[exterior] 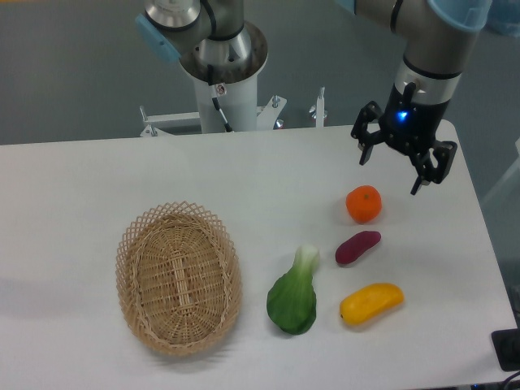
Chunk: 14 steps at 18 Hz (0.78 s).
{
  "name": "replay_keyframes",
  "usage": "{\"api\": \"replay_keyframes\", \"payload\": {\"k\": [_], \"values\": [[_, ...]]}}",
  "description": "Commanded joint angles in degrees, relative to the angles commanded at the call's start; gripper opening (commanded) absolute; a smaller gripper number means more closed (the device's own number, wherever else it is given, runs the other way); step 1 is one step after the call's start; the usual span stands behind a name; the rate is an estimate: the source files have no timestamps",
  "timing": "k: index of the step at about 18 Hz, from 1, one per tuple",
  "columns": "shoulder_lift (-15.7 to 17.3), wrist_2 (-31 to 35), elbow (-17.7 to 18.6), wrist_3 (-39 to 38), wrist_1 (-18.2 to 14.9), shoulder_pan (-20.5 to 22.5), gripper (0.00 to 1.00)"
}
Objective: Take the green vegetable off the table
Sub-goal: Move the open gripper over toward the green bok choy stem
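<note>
The green vegetable [294, 293] lies flat on the white table [97, 187], front centre, its broad green leaf toward the front edge and its pale stem pointing away. My gripper [392, 174] hangs open and empty above the table's right rear part, well behind and to the right of the vegetable. Its two dark fingers are spread wide, above and to the right of an orange fruit.
An orange fruit [363, 203], a purple oblong piece [357, 247] and a yellow mango-shaped piece [370, 302] lie in a row right of the vegetable. A woven wicker basket [178, 277] sits at front left. The robot base [223, 77] stands behind the table.
</note>
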<state>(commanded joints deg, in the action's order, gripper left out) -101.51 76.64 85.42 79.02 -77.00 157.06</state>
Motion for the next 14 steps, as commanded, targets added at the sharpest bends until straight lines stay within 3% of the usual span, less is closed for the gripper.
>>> {"api": "replay_keyframes", "payload": {"k": [3, 8, 9, 12, 14], "values": [[0.0, 0.09, 3.6, -2.81, 5.25, -1.57, 1.0], [-0.79, 0.53, 13.18, -10.1, 20.63, -5.35, 1.0], [-1.05, 0.7, 14.06, -11.34, 22.22, -6.06, 1.0], [-3.6, 0.88, 15.74, -11.7, 22.94, -7.29, 1.0], [-5.53, 6.2, 15.83, -11.87, 23.47, -8.78, 1.0]]}}
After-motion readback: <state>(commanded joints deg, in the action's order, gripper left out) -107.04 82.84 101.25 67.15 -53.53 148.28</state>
